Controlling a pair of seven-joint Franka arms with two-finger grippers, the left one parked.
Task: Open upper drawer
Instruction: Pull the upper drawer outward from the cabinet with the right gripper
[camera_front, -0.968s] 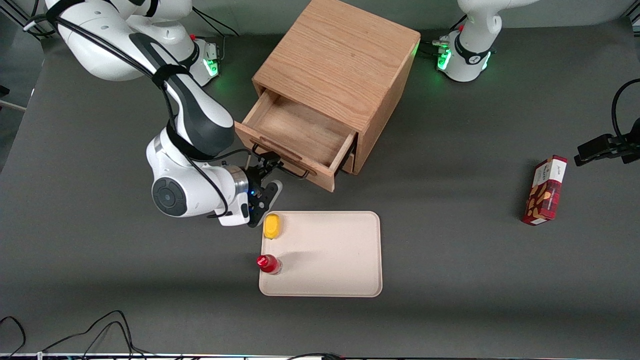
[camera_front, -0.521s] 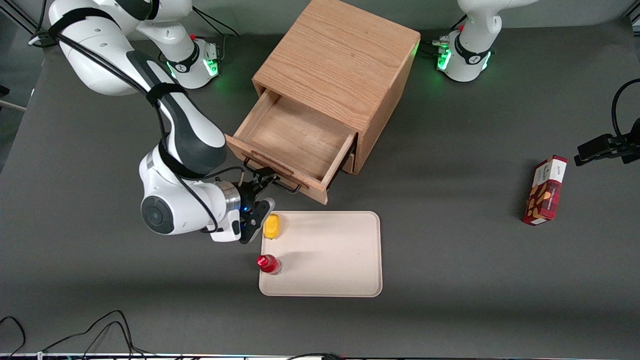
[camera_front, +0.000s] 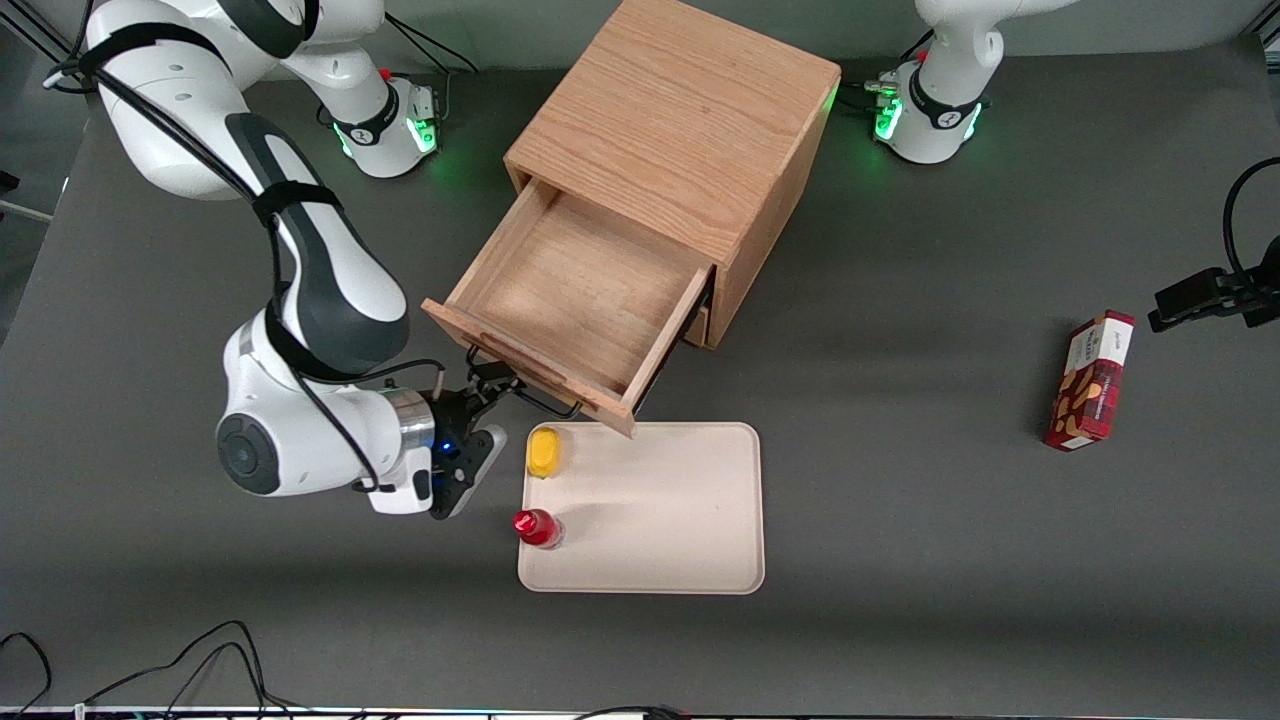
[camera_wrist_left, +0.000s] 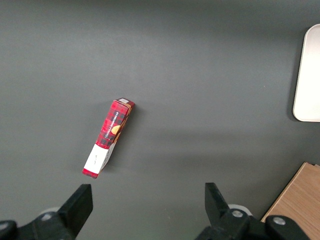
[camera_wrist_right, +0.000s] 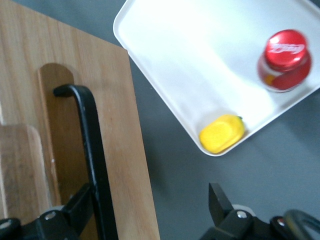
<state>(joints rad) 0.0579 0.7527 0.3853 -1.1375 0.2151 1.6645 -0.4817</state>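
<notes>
The oak cabinet (camera_front: 680, 140) stands at the middle of the table. Its upper drawer (camera_front: 575, 290) is pulled far out and its wooden box is empty. The drawer's front corner reaches over the tray's edge. The black bar handle (camera_front: 520, 392) runs along the drawer front (camera_front: 530, 372). My right gripper (camera_front: 482, 420) is in front of the drawer and open. One finger (camera_wrist_right: 80, 205) sits hooked between the handle (camera_wrist_right: 92, 150) and the drawer front (camera_wrist_right: 125, 130). The other finger (camera_wrist_right: 218, 200) stands apart over the grey table. The lower drawer is almost wholly hidden under the upper one.
A beige tray (camera_front: 660, 510) lies nearer the front camera than the cabinet, holding a yellow piece (camera_front: 544, 452) and a red-capped bottle (camera_front: 538, 527). Both also show in the right wrist view (camera_wrist_right: 221, 133), (camera_wrist_right: 285, 60). A red box (camera_front: 1090, 380) lies toward the parked arm's end.
The upper drawer has slid farther out of the cabinet toward the front camera. My gripper and forearm moved the same way with the handle, away from the cabinet.
</notes>
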